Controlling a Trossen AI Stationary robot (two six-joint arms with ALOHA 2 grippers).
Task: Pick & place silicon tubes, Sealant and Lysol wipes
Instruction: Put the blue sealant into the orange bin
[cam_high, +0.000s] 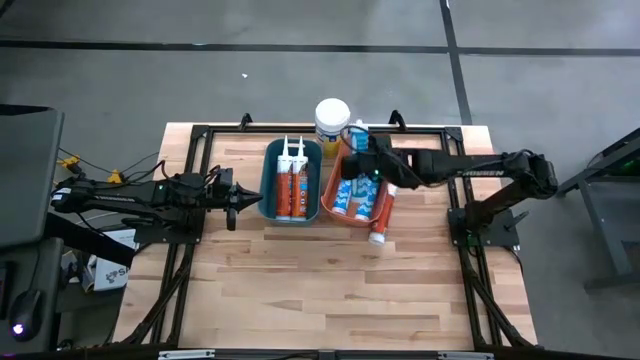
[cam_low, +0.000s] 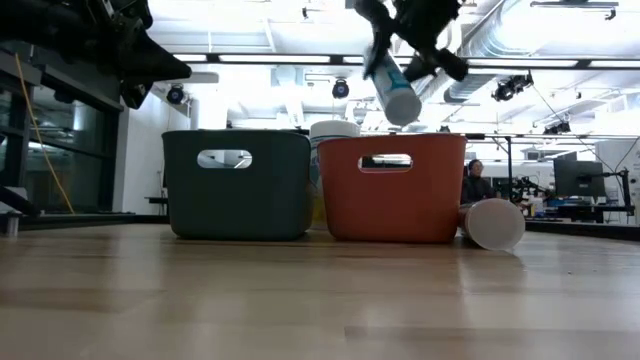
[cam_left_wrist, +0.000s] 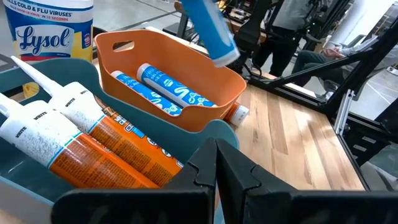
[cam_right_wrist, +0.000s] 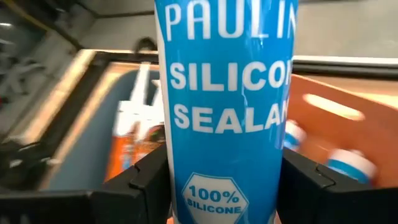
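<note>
Orange plastic marks the bin (cam_high: 384, 212) that everything here arranges itself around, sitting on the wooden table (cam_high: 330, 290). Directly above it the right gripper (cam_high: 362, 160) pinches a blue silicone sealant tube (cam_right_wrist: 225, 106) between its two fingers, holding it tilted in the air over the bin, clear of the rim. Inside the orange bin lie two more blue tubes (cam_left_wrist: 166, 88), side by side. Another tube (cam_high: 379, 228) lies flat on the table just beside the bin's outer wall, on the side away from the teal bin (cam_high: 268, 182). That teal bin stands right against the orange one and holds two orange-and-white tubes (cam_high: 291, 184) with long white nozzles. The Lysol wipes (cam_high: 332, 122) stand upright on the table just behind the gap between the two bins. Beyond the teal bin, well away from the orange one, the left gripper (cam_high: 246, 198) hangs above the table with its fingers pressed together, holding nothing.
</note>
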